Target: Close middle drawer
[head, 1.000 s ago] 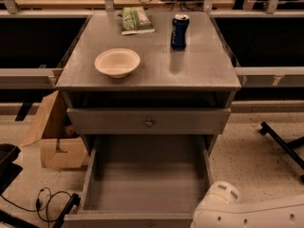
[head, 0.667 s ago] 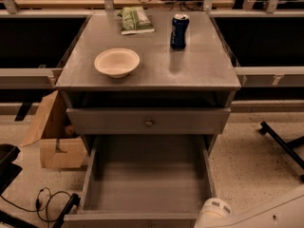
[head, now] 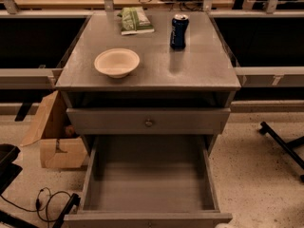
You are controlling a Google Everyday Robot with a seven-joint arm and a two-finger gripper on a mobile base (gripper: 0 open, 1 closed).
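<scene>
The middle drawer [head: 149, 184] of the grey cabinet is pulled far out toward the camera, and its plain grey box holds nothing. Its front panel [head: 147, 219] lies at the bottom edge of the view, so only the top of its knob can be seen. Above it, the upper drawer [head: 148, 121] with a small round metal knob stands slightly out. The gripper is out of view. Only a sliver of the white arm [head: 223, 225] shows at the bottom edge, right of the drawer front.
On the cabinet top [head: 199, 70] stand a beige bowl [head: 117, 62], a blue can [head: 179, 31] and a green packet [head: 135, 20]. A cardboard box [head: 52, 137] sits on the floor at left with cables [head: 47, 203] near it. A black chair leg [head: 285, 144] lies at right.
The white arm part at the bottom right has sunk down and almost left the view. The drawers and the things on top have not moved.
</scene>
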